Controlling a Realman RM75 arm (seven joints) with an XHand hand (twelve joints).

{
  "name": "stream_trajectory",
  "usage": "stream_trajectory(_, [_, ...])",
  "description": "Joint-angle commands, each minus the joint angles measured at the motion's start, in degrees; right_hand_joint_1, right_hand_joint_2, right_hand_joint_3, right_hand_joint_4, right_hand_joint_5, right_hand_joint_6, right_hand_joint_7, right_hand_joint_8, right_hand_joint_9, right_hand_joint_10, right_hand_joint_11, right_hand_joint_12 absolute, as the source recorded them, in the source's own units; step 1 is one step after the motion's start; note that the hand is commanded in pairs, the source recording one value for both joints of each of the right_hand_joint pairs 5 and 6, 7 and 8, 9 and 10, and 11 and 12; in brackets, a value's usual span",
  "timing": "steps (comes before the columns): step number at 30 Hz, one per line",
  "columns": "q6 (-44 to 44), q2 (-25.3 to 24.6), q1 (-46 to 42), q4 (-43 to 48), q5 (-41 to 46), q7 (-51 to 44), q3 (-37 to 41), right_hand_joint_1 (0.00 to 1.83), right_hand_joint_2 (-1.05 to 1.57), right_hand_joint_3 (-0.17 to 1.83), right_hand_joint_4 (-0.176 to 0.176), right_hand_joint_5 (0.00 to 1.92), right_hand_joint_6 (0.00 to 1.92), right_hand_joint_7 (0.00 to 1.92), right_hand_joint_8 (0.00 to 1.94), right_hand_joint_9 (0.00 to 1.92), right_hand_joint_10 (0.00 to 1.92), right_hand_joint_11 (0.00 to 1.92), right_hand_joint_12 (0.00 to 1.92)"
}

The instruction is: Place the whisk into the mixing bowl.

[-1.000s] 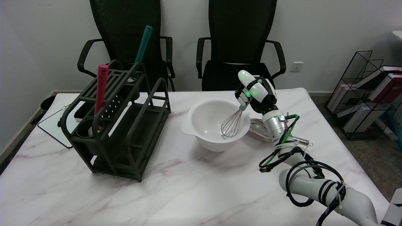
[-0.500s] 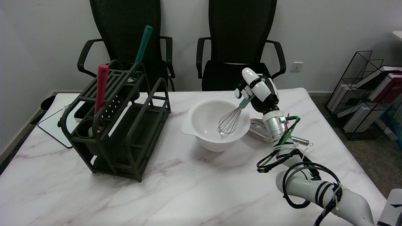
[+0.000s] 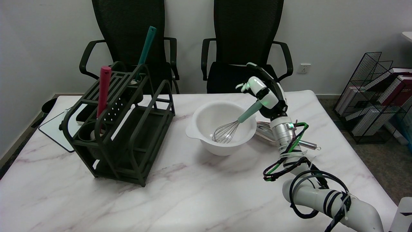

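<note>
- Whisk (image 3: 232, 126) is down in the mixing bowl (image 3: 206, 117), wires on the bottom, teal handle leaning up toward the hand.
- Right hand (image 3: 263, 93) hovers just above the handle's top, fingers spread, gripping nothing.
- Bowl sits below-left of the hand on the worktop (image 3: 180, 193).

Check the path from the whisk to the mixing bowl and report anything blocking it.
Nothing visible blocks it. The whisk already has its wire head inside the mixing bowl, its teal handle leaning out over the right rim toward the robot hand. The fingers do not grip the handle.
</note>
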Motion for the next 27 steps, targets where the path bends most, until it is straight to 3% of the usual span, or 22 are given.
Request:
stream_trajectory(1, [1.47,-0.19,-0.86,-0.37,0.25,0.06,0.22,1.11,0.3,1.21,0.0,0.58,0.58,1.0,1.0,0.91,0.91,0.87,0.87])
stream_trajectory(8, [4.73,0.74,-0.61,-1.13,0.25,-0.09,2.11,1.11,0.23,1.29,0.0,0.48,0.48,0.81,0.81,0.75,0.75,0.8,0.8])
stream_trajectory(12, [5.09,2.65,-2.33,-2.89,0.25,-0.5,4.47,1.1,0.21,1.27,0.0,0.44,0.44,0.79,0.79,0.71,0.71,0.36,0.36])
stream_trajectory(20, [5.56,5.71,-6.87,-4.25,0.18,-0.8,12.49,1.09,0.24,1.21,0.0,0.45,0.45,0.77,0.77,0.62,0.62,0.01,0.01])
stream_trajectory(27, [5.88,6.92,-10.8,-6.8,-0.21,-2.74,20.06,1.09,0.22,1.18,0.0,0.39,0.39,0.71,0.71,0.51,0.51,0.0,0.0])
